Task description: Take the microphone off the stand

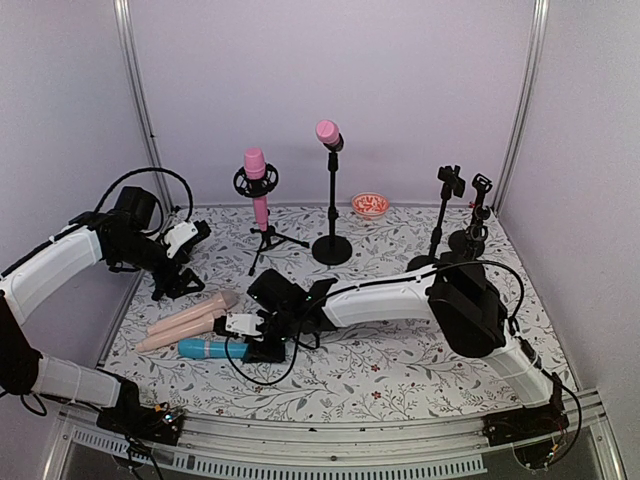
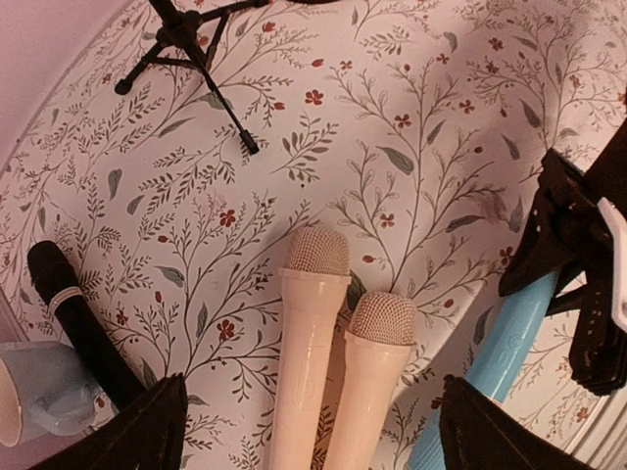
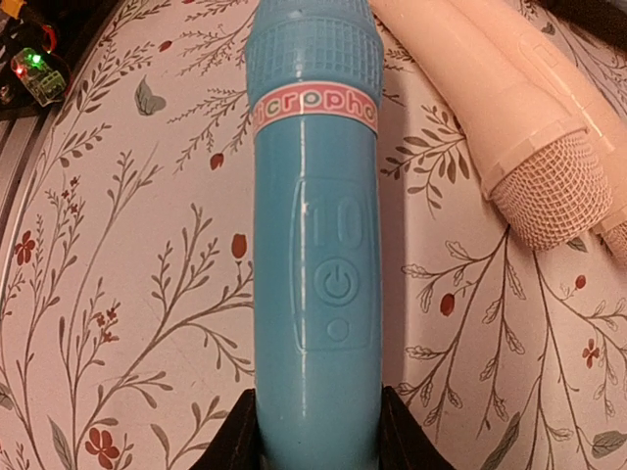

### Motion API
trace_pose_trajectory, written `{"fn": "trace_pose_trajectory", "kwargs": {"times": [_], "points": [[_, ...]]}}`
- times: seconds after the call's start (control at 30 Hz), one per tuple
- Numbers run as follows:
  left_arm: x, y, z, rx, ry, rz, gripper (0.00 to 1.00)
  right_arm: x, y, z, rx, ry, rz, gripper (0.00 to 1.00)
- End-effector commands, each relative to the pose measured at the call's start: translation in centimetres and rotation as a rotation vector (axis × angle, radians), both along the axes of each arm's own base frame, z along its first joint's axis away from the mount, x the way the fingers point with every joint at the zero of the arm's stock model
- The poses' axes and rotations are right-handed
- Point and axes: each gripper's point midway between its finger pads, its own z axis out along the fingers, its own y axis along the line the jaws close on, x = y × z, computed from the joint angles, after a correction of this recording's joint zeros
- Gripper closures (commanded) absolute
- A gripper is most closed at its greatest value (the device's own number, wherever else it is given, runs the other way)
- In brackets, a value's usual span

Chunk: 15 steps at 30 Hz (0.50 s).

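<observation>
A pink microphone (image 1: 256, 178) stands in a tripod stand (image 1: 268, 240) at the back. A second pink microphone (image 1: 327, 132) sits on a round-base stand (image 1: 332, 245). My right gripper (image 1: 252, 340) (image 3: 318, 436) is shut on a blue microphone (image 1: 205, 348) (image 3: 315, 245) lying low over the table, its black fingers (image 3: 227, 446) pressing both sides of the handle. My left gripper (image 1: 178, 283) (image 2: 315, 416) hangs open above two peach microphones (image 1: 188, 320) (image 2: 312, 343) that lie side by side, touching neither.
Two empty stands (image 1: 448, 200) (image 1: 478, 215) are at the back right, with a small red bowl (image 1: 370, 205) by the back wall. A black rod-like object (image 2: 78, 313) lies behind the peach microphones. Tripod legs (image 2: 196, 69) spread nearby.
</observation>
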Motion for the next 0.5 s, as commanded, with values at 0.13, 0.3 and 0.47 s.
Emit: {"fn": "trace_pose_trajectory", "kwargs": {"times": [0.13,0.3,0.47], "points": [[0.2,-0.4,1.1,-0.013,-0.030,-0.008,0.09,1.8,1.6,-0.4,0.004,-0.088,-0.031,0.62],[0.3,-0.4,1.1,-0.015,-0.029,-0.007,0.09,4.0,1.9,2.4,0.064,-0.132,-0.148,0.13],[0.3,-0.4,1.1,-0.018,-0.031,-0.006,0.09,8.1,0.4,10.1,0.219,-0.160,-0.296,0.03]]}}
